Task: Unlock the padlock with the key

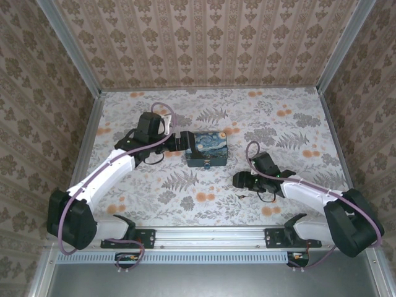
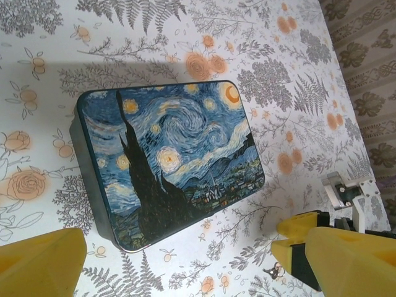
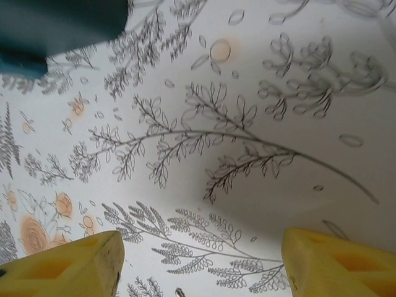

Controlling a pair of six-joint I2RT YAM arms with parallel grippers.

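The starry-night box (image 1: 207, 150) lies mid-table, and a tiny bluish-grey padlock (image 1: 206, 164) hangs on its near wall. My left gripper (image 1: 184, 141) sits at the box's left side. It is open, its yellow fingers (image 2: 43, 263) spread wide below the box (image 2: 167, 161) with nothing between them. A small key on a ring (image 2: 272, 270) lies on the table beside the other finger. My right gripper (image 1: 239, 180) hovers low over the table, right of the box, open and empty (image 3: 201, 263). A small metal tip (image 3: 179, 292) shows at the bottom edge between its fingers.
The floral tabletop (image 1: 272, 124) is walled by patterned panels on three sides. A blurred dark corner of the box (image 3: 55, 21) sits at the top left of the right wrist view. A white metal bracket (image 2: 346, 189) shows past the left gripper's finger.
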